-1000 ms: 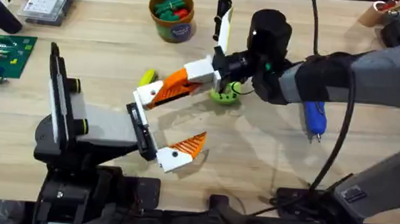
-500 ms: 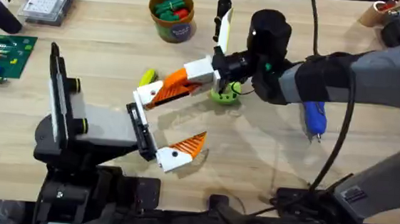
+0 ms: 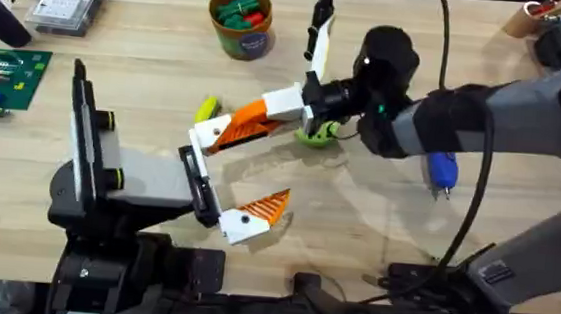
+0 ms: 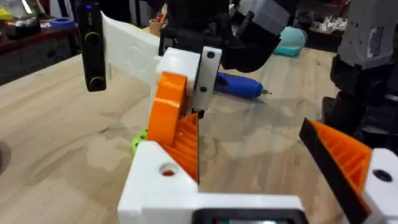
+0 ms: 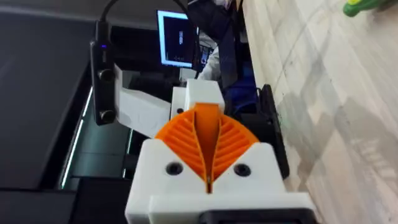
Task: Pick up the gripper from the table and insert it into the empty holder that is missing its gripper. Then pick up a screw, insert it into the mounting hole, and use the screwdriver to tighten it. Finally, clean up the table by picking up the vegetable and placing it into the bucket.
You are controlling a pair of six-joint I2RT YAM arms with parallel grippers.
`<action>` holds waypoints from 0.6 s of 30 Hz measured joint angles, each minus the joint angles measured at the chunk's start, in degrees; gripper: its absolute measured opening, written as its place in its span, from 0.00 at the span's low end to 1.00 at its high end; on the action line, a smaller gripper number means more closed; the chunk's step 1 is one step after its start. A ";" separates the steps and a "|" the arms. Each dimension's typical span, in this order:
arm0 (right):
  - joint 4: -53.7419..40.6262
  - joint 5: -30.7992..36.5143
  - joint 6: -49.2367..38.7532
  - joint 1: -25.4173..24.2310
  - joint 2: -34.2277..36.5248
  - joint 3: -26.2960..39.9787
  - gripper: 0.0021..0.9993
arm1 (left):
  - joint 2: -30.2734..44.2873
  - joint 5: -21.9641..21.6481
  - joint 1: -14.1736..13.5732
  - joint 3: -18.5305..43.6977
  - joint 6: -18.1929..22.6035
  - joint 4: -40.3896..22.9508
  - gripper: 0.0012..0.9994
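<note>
Holding tight here: my right gripper (image 5: 206,124) is clenched on the orange ribbed tip of the gripper (image 3: 210,129). Its white block base points away from my fingertips, straight ahead of them. That base is right up against the open end of the holder (image 3: 198,183), though I can't tell whether it has actually seated in the slot or is only touching the edge.

Now the worry. I'm gripping the soft ribbed end, not the block, so I think the base could pivot as I push. If it goes in cocked, it may jam or skid off the bar. If I let go before it's home, it will likely drop onto the tabletop (image 3: 375,235). And if the block sits crooked, its screw hole probably won't line up with the mounting hole.

The holder grasps nothing. Its one mounted finger (image 3: 256,213) sits at the far end of the bar, well apart from my fingertips. The screwdriver (image 3: 442,172) lies back behind my wrist, beside my forearm, and the bucket (image 3: 241,19) stands off to one side, well apart.
</note>
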 joint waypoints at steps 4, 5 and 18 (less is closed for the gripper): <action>1.74 0.56 1.36 -0.26 -0.02 -1.71 0.02 | 0.00 0.89 0.00 0.00 -0.94 -0.15 0.99; 2.17 0.60 1.62 -0.26 -0.02 -1.85 0.02 | 0.00 1.01 0.00 0.00 -1.06 -0.17 0.99; 2.79 2.85 2.05 1.22 -0.02 -2.20 0.02 | 0.00 0.84 0.02 0.00 -1.52 -0.17 0.99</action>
